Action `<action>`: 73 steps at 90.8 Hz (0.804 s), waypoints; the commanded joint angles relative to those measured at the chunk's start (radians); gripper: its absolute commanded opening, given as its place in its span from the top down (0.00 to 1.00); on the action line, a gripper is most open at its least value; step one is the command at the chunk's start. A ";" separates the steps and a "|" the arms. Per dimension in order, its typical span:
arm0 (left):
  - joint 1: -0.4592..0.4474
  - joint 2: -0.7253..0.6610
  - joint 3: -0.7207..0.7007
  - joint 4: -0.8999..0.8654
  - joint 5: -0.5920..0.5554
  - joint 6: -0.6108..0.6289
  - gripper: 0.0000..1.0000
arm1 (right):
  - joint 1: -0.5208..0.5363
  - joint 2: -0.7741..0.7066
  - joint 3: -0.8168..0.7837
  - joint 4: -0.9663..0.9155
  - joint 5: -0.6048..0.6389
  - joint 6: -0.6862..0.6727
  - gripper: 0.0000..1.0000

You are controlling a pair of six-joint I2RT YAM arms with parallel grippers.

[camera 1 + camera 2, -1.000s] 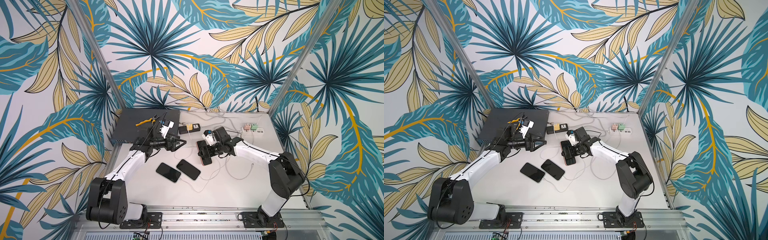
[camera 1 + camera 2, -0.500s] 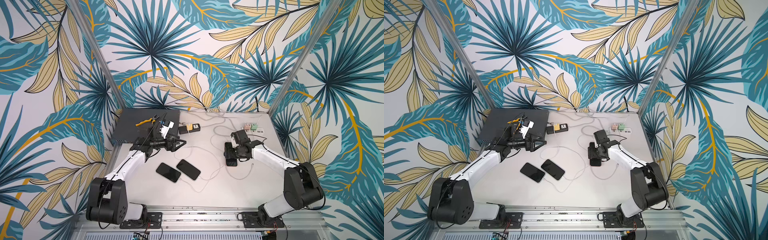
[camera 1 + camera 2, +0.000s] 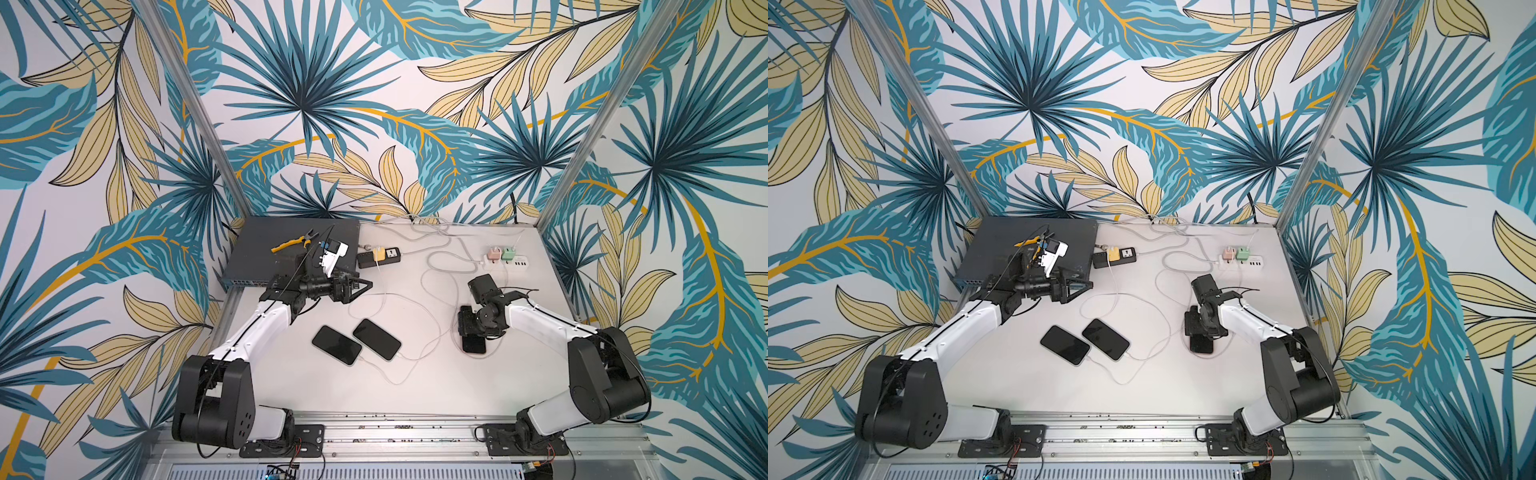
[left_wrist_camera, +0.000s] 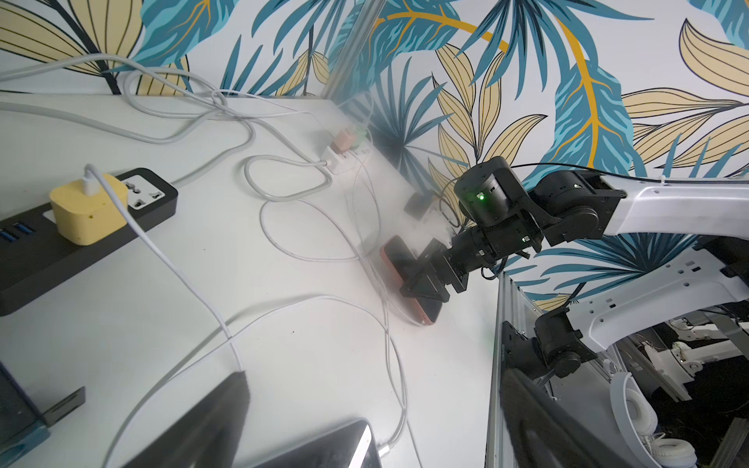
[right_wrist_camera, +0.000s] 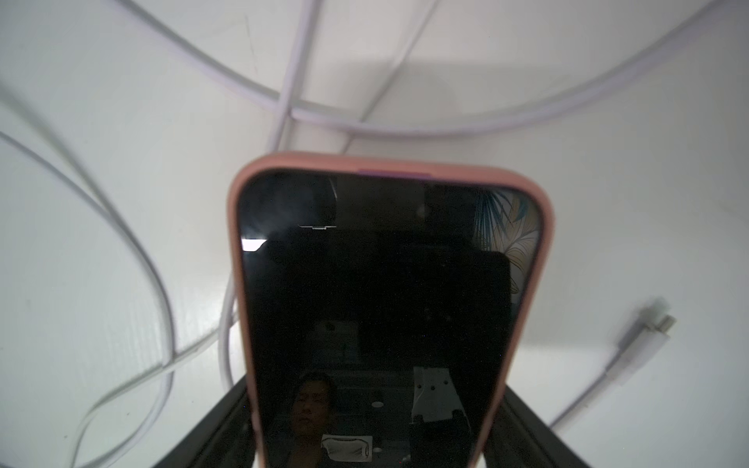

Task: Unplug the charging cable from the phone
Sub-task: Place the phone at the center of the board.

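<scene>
White table (image 3: 415,395); my left gripper (image 3: 365,286) hovers above it near a black power strip (image 3: 379,257), jaws spread wide, holding nothing; my right gripper (image 4: 423,291) is clamped on the long sides of the pink-cased phone (image 5: 377,283), screen dark, at the table's right; a black phone (image 3: 336,345) and a 2nd black phone (image 3: 377,339) lie mid-table; the white charging cable plug (image 5: 644,336) lies loose just beside the pink-cased phone, not in it.

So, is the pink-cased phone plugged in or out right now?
Likely out: in the right wrist view a bare cable connector lies loose beside the pink-cased phone, apart from it. The phone's other end is hidden.
</scene>
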 commanded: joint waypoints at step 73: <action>0.017 -0.019 0.052 -0.075 -0.045 0.063 0.00 | 0.187 -0.007 0.145 0.067 -0.083 -0.080 0.00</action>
